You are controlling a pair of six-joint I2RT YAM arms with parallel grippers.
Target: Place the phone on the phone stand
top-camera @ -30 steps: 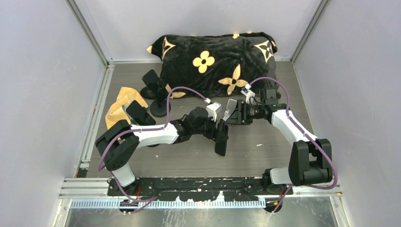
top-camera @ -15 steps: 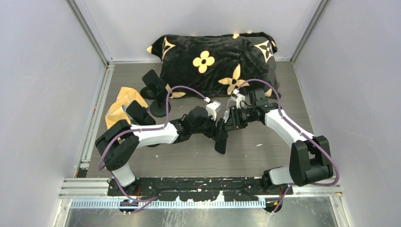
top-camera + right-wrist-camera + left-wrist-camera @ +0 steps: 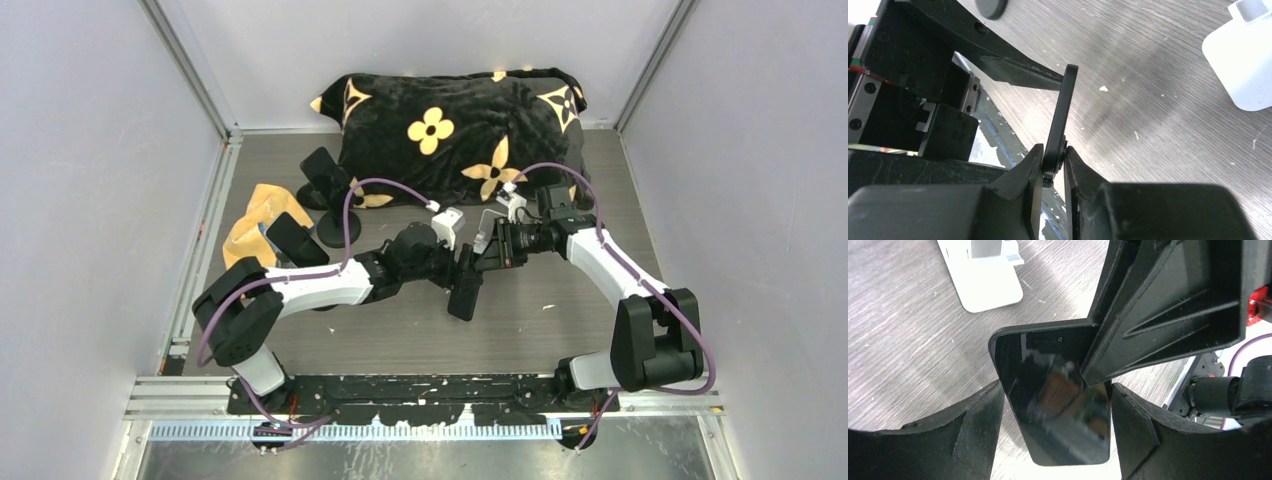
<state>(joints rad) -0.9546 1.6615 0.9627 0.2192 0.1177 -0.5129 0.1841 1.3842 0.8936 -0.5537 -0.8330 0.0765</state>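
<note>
Gripping phone (image 3: 1048,390) by long edges, left gripper (image 3: 1054,412) clamped; right gripper (image 3: 1054,159) pinches faces near corner. Rigid, glossy, likely slippery, fragile: edge hold safest.

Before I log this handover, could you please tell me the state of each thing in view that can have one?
left gripper: shut on the long edges of the phone.
right gripper: shut on the phone's faces near one end.
phone: held in the air by both, not yet placed.
white phone stand: empty.
yellow cloth: crumpled.
</note>
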